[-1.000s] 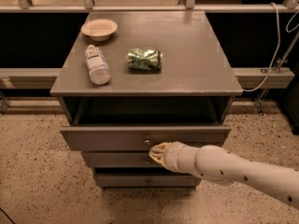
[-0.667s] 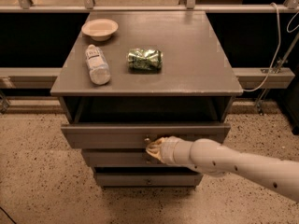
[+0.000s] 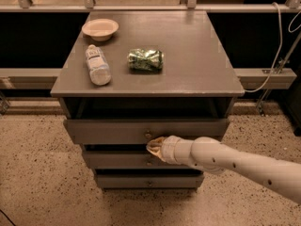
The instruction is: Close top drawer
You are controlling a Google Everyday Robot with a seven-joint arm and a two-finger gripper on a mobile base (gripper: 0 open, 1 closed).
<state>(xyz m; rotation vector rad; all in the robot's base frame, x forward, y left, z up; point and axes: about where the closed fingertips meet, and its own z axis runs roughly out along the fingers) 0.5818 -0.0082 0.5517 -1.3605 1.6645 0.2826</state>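
Note:
The top drawer [image 3: 108,131] is a long grey front with a small round knob [image 3: 148,135] at its centre. It stands pulled out a little from the grey cabinet [image 3: 197,74], with a dark gap above it. My gripper [image 3: 154,145] sits at the end of the white arm [image 3: 235,161] that comes in from the lower right. Its tip is against the lower edge of the drawer front, just below and right of the knob. Two shorter grey drawer fronts lie beneath, a middle one [image 3: 113,160] and a bottom one [image 3: 127,181].
On the cabinet top lie a beige bowl [image 3: 100,28], a plastic bottle [image 3: 97,65] on its side and a crumpled green can [image 3: 146,60]. A speckled floor [image 3: 37,182] surrounds the cabinet. A white cable [image 3: 275,41] hangs at the right, with low rails behind.
My gripper has moved forward, staying just below the knob. The drawer front sits slightly further in.

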